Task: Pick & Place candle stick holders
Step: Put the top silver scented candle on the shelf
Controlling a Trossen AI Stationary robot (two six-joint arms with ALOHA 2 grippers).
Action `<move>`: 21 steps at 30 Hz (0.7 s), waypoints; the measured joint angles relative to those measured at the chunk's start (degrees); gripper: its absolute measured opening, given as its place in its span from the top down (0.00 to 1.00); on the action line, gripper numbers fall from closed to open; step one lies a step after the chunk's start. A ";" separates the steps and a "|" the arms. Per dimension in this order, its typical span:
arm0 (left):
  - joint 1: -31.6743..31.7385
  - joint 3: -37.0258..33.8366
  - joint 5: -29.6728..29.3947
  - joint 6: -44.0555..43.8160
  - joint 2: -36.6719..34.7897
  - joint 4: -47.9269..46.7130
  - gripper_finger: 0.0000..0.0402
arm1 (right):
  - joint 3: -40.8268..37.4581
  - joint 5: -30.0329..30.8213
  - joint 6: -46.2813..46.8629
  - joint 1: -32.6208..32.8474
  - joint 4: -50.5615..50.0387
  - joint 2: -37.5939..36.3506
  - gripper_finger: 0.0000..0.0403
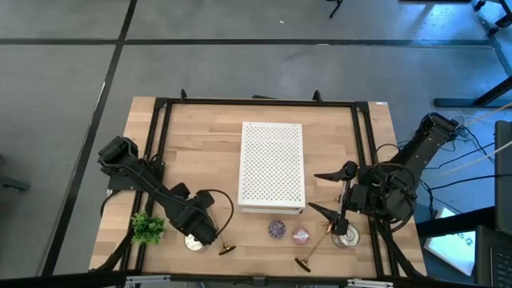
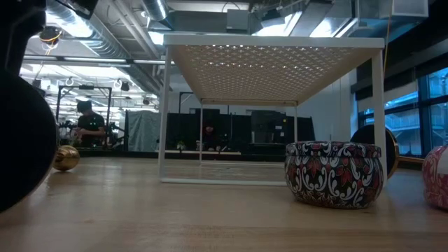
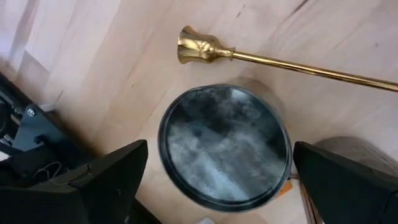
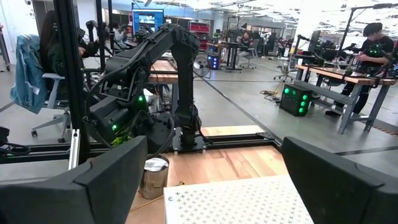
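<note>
Nearest the camera, right at the surface's [image 1: 200,128] near edge: one brass holder [image 1: 307,258] lying flat, another [image 1: 225,249] flat beside the left tin [image 1: 194,240]. Left gripper [image 1: 202,228] poised over that tin, spread open, holding nothing; same holder [image 3: 261,57] seen just past the lid [image 3: 224,146]. Right gripper [image 1: 330,192] raised near the rack [image 1: 272,166], wide open, empty. Likely light, stiff, slippery metal; best pinched mid-stem, since liable to roll.

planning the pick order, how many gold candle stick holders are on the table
3 in view: one candle stick holder lies by the left gripper, another holder lies near the front edge, left of the right gripper, a third lies under the right gripper, beside the white rack. More may be hidden.
</note>
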 joint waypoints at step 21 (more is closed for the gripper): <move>-1.66 -0.43 -3.44 1.00 -0.03 -0.25 0.00 | 0.00 -0.02 0.01 0.01 -0.12 0.00 0.07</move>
